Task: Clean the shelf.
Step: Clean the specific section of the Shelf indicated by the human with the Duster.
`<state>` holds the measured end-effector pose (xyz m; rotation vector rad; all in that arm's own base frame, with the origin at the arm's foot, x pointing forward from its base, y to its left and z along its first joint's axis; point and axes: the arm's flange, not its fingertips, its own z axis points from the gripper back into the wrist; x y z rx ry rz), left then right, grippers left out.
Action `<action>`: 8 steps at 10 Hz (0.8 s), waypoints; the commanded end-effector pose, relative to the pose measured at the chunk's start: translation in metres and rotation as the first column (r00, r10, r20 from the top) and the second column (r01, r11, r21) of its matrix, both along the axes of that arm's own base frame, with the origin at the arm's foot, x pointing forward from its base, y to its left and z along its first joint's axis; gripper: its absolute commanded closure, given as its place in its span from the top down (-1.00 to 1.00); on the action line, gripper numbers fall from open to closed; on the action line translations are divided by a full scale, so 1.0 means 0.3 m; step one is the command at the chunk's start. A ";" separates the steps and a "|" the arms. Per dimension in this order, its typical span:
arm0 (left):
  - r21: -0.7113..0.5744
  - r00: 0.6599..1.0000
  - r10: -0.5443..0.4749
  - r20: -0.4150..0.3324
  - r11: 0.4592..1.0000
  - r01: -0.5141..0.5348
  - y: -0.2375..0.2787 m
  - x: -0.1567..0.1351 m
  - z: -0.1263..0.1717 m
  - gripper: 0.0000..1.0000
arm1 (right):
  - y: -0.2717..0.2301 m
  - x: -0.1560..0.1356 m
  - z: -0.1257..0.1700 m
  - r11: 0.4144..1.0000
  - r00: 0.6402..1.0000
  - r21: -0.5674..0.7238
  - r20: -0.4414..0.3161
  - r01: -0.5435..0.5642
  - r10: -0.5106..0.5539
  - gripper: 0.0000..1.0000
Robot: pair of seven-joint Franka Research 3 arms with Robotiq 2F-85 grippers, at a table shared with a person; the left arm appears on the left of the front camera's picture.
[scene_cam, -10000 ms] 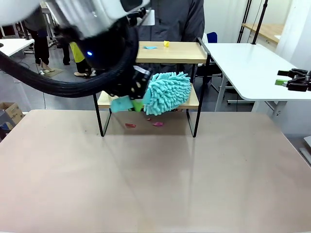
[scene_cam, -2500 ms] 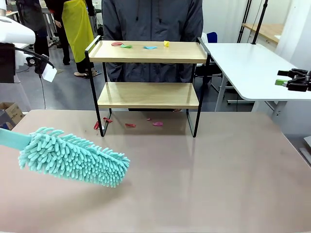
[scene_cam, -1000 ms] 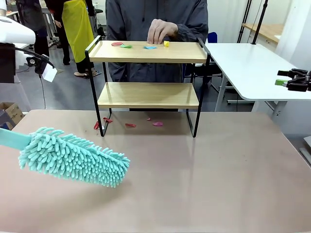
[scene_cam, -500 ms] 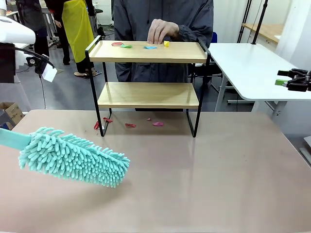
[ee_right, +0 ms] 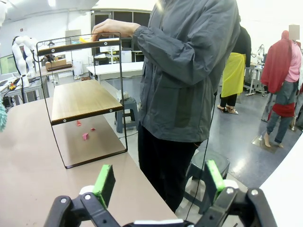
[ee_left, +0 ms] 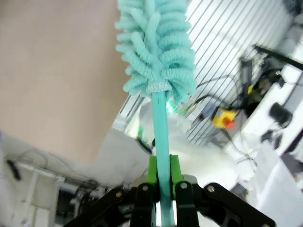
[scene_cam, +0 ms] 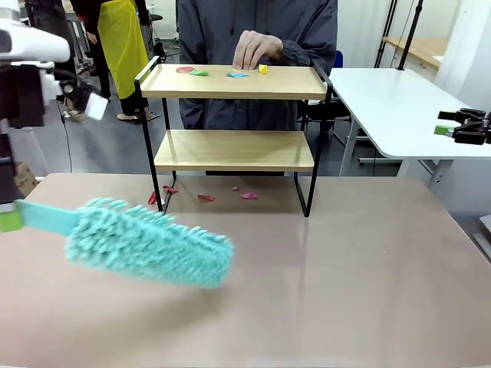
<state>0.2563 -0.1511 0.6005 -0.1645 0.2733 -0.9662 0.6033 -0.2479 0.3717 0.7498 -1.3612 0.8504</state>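
Observation:
The shelf [scene_cam: 234, 149] stands at the table's far middle, two wooden boards in a black frame, also seen in the right wrist view [ee_right: 80, 99]. Small coloured scraps [scene_cam: 237, 74] lie on its top board, where a person's hand [scene_cam: 253, 47] rests. My left gripper [ee_left: 163, 182] is shut on the teal handle [ee_left: 160, 127] of a fluffy teal duster [scene_cam: 149, 251], which hovers blurred over the table's left front. That gripper sits at the picture's left edge [scene_cam: 8, 218]. My right gripper [ee_right: 159, 184] is open and holds nothing, off to the far right [scene_cam: 464, 126].
Pink and red scraps [scene_cam: 205, 198] lie on the tan table [scene_cam: 345, 268] under and in front of the shelf. The person [scene_cam: 257, 31] stands just behind the shelf. A white table [scene_cam: 391, 100] stands at the back right.
The duster has swung from the shelf to the table's left front, and now shows motion blur. The left arm at the upper left has shifted. The person's hand stays at the top board.

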 end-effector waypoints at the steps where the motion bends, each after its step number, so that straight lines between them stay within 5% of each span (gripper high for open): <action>1: -0.194 0.999 0.040 -0.008 0.980 -0.041 -0.048 -0.007 0.047 -0.74 | 0.004 0.001 0.009 1.000 1.000 -0.003 0.004 -0.005 0.005 1.00; 4: -0.470 0.986 0.165 0.015 0.872 -0.139 -0.190 -0.009 0.214 -0.74 | 0.004 0.001 0.009 1.000 1.000 -0.003 0.004 -0.005 0.005 1.00; 7: -0.496 0.903 0.409 0.130 0.816 -0.298 -0.398 0.000 0.381 -0.74 | 0.004 0.001 0.009 1.000 1.000 -0.003 0.004 -0.005 0.005 1.00; 8: -0.492 0.852 0.504 0.144 0.783 -0.380 -0.469 0.021 0.437 -0.74 | 0.004 0.001 0.009 1.000 1.000 -0.003 0.004 -0.005 0.005 1.00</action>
